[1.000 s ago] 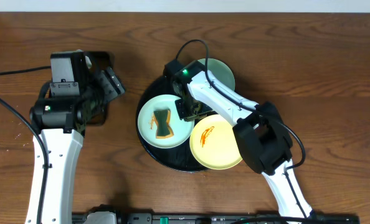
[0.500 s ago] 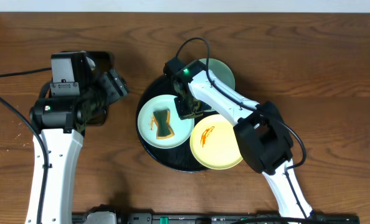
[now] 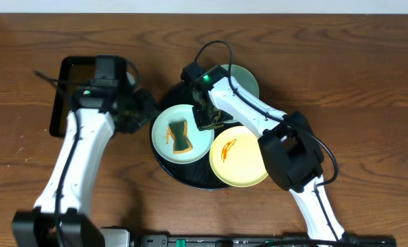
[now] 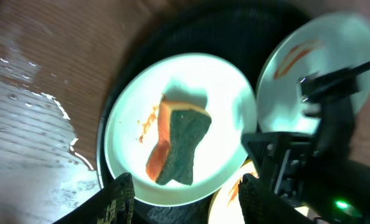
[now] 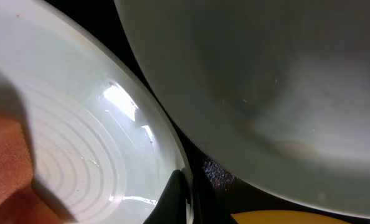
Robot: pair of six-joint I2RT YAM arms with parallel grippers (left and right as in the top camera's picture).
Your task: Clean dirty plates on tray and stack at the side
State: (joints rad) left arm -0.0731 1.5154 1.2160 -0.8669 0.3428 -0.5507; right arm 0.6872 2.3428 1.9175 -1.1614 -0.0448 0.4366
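Note:
The round black tray (image 3: 164,163) holds three plates. A mint-blue plate (image 3: 197,145) at its left carries an orange and green sponge (image 3: 181,134) and an orange smear. A second mint-blue plate (image 3: 244,81) lies at the back, and a yellow plate (image 3: 245,165) with an orange smear lies at the front right. My right gripper (image 3: 208,122) is shut on the right rim of the sponge plate (image 5: 79,143), pinching it (image 5: 182,194). My left gripper (image 3: 146,110) is open and empty just left of the tray; in the left wrist view its fingers (image 4: 188,200) frame the sponge plate (image 4: 232,106).
A rectangular black tray (image 3: 65,103) lies at the far left. A wet patch (image 4: 32,134) glistens on the wooden table beside the round tray. The right arm (image 3: 259,116) reaches across the tray and over the back plate.
My left arm has swung right, from above the rectangular tray to the round tray's left edge. The right gripper has stayed on the plate rim.

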